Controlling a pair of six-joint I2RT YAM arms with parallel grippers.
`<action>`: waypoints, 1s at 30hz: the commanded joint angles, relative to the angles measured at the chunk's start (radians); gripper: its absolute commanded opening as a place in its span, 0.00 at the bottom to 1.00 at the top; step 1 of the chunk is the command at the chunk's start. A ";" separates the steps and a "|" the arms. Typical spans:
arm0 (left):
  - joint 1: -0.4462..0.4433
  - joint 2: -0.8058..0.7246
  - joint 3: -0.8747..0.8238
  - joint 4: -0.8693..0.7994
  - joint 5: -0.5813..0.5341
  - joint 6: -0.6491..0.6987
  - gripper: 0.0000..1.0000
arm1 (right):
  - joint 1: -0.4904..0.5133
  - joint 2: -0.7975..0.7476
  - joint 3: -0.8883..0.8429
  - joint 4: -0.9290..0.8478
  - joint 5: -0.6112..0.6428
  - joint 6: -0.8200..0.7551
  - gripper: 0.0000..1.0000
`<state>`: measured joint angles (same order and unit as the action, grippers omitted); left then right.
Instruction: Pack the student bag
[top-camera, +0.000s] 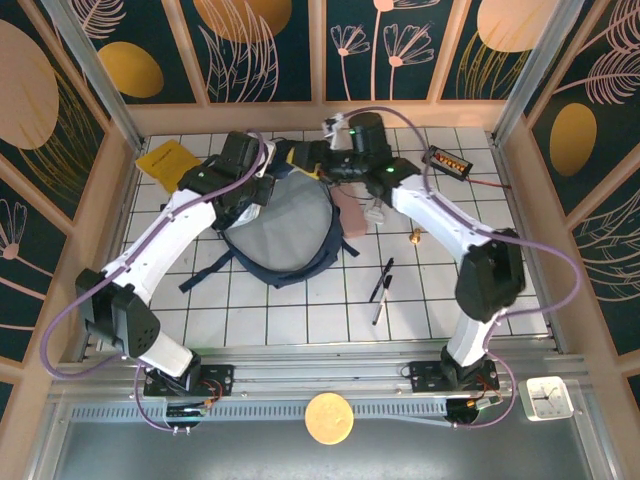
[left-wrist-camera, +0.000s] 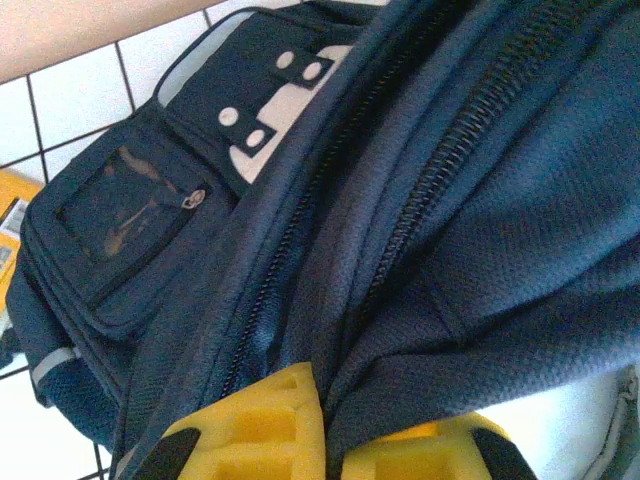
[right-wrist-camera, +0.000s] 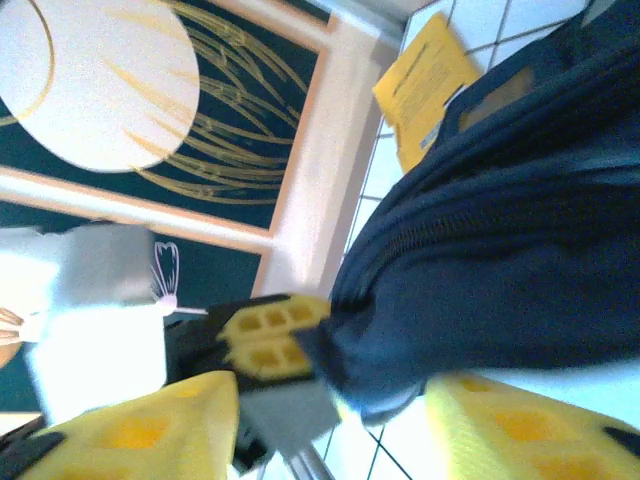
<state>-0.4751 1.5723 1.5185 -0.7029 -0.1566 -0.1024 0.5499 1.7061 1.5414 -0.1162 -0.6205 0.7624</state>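
Observation:
The student bag (top-camera: 285, 225), navy with a grey back panel, lies at the middle back of the tiled table. My left gripper (top-camera: 262, 187) is at its upper left edge. In the left wrist view its yellow fingers (left-wrist-camera: 270, 425) are shut on a fold of navy fabric beside a zipper (left-wrist-camera: 450, 160), and the bag's front pocket (left-wrist-camera: 130, 215) shows further off. My right gripper (top-camera: 312, 160) is at the bag's top edge. In the right wrist view this gripper (right-wrist-camera: 335, 425) stands open, its fingers wide apart, with the bag's edge (right-wrist-camera: 480, 260) and the left gripper's fingertips (right-wrist-camera: 270, 335) between and beyond them.
A yellow booklet (top-camera: 170, 160) lies at the back left by the wall. Two pens (top-camera: 382, 285) lie right of the bag, with a pink item (top-camera: 352, 210) and a small brass object (top-camera: 413, 237) nearby. A dark device (top-camera: 447, 160) sits back right. Wooden walls enclose the table.

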 joint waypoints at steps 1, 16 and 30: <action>0.013 0.042 0.112 -0.087 -0.108 -0.052 0.00 | -0.121 -0.213 -0.062 -0.103 0.039 -0.104 0.61; 0.013 0.094 0.123 -0.107 0.009 -0.098 0.00 | -0.471 0.363 0.246 -0.432 0.281 -0.594 0.66; 0.013 0.084 0.019 -0.086 0.048 -0.125 0.00 | -0.475 0.766 0.625 -0.501 0.280 -0.636 0.62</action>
<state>-0.4725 1.6562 1.5448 -0.8082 -0.1024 -0.1967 0.0608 2.4145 2.1075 -0.5808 -0.3378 0.1535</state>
